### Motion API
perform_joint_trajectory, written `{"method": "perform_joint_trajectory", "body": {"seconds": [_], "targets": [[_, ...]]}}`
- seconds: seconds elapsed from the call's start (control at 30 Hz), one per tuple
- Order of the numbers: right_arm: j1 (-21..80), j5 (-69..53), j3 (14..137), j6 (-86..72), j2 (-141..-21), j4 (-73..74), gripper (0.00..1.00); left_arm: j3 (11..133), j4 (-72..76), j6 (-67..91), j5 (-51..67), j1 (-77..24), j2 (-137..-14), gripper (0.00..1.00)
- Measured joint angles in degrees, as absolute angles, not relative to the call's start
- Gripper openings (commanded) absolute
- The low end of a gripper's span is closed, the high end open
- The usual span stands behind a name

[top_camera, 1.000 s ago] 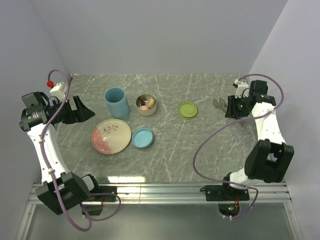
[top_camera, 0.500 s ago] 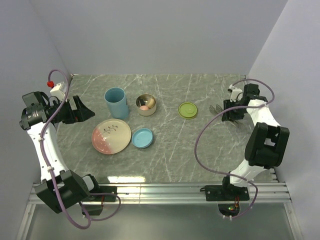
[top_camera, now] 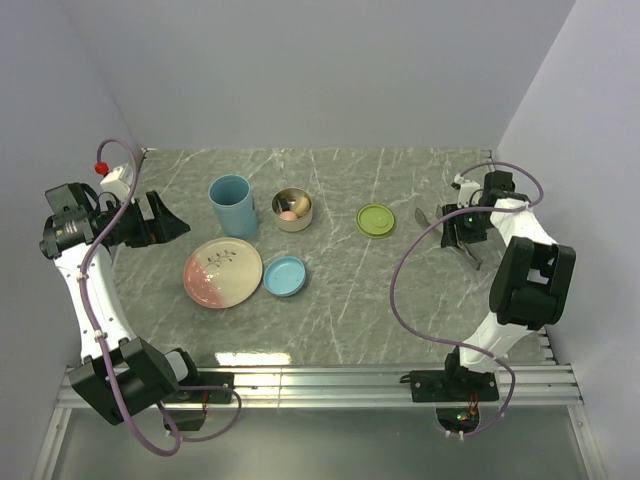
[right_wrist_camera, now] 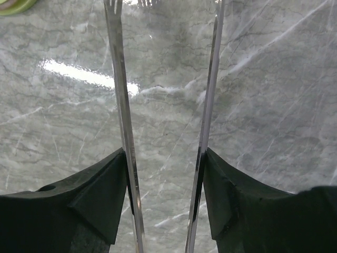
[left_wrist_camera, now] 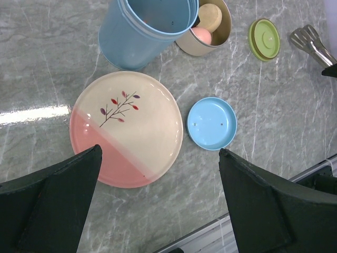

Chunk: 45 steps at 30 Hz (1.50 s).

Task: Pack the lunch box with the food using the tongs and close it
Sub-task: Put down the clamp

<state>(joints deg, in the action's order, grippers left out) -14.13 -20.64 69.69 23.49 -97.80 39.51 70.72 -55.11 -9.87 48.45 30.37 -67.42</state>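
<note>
The lunch box [top_camera: 292, 210] is a round metal tin behind the plate. The food lies in it: a beige egg [left_wrist_camera: 209, 16] and a pink piece [left_wrist_camera: 202, 36]. Its green lid [top_camera: 375, 220] lies flat to its right. At the far right my right gripper [top_camera: 462, 228] is part open around the silver tongs [top_camera: 432, 217], just above the table. Each tong arm [right_wrist_camera: 118, 79] rests against a finger pad, and the tips point left toward the lid. At the left edge my left gripper [top_camera: 165, 222] hangs open and empty [left_wrist_camera: 159, 153], high to the left of the plate.
A tall blue cup [top_camera: 231, 205] stands left of the tin. The pink-and-cream plate [top_camera: 222, 273] holds no food, and a small blue lid [top_camera: 285, 276] lies beside it. Side walls stand close to both arms, and a metal rail runs along the near edge.
The right arm has come down and its wrist has shifted a little left with the tongs. The tong arms stand wider apart. The left arm has not moved.
</note>
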Motion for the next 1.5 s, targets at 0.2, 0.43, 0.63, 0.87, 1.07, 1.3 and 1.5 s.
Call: {"method": "perform_joint_trajectory", "body": {"seconds": [0.2, 0.43, 0.63, 0.87, 1.07, 1.3, 1.5], "targets": [[-14.1, -20.3, 69.7, 23.9, -99.4, 39.5, 0.64, 70.7, -55.2, -10.1, 48.4, 30.3, -67.4, 0.99], [-14.1, -18.9, 69.7, 24.1, -100.4, 39.9, 0.70, 70.7, -55.2, -10.1, 48.7, 30.4, -67.4, 0.99], [-14.0, -18.6, 69.7, 24.1, -100.4, 40.2, 0.70, 70.7, -55.2, -10.4, 48.8, 30.3, -67.4, 0.99], [-13.8, -18.4, 69.7, 24.4, -100.4, 40.8, 0.83, 71.4, -55.5, -10.5, 48.8, 30.4, -67.4, 0.99], [-13.7, -18.4, 69.7, 24.4, -100.4, 41.2, 0.85, 71.6, -55.5, -10.4, 48.9, 30.3, -67.4, 0.99], [-13.6, -18.4, 69.7, 24.4, -100.3, 41.4, 0.85, 71.6, -55.4, -10.3, 49.7, 30.3, -67.4, 0.99], [-12.9, -19.1, 70.8, 23.2, -99.5, 42.8, 0.78, 71.6, -55.4, -10.3, 49.7, 30.4, -67.4, 0.99]]}}
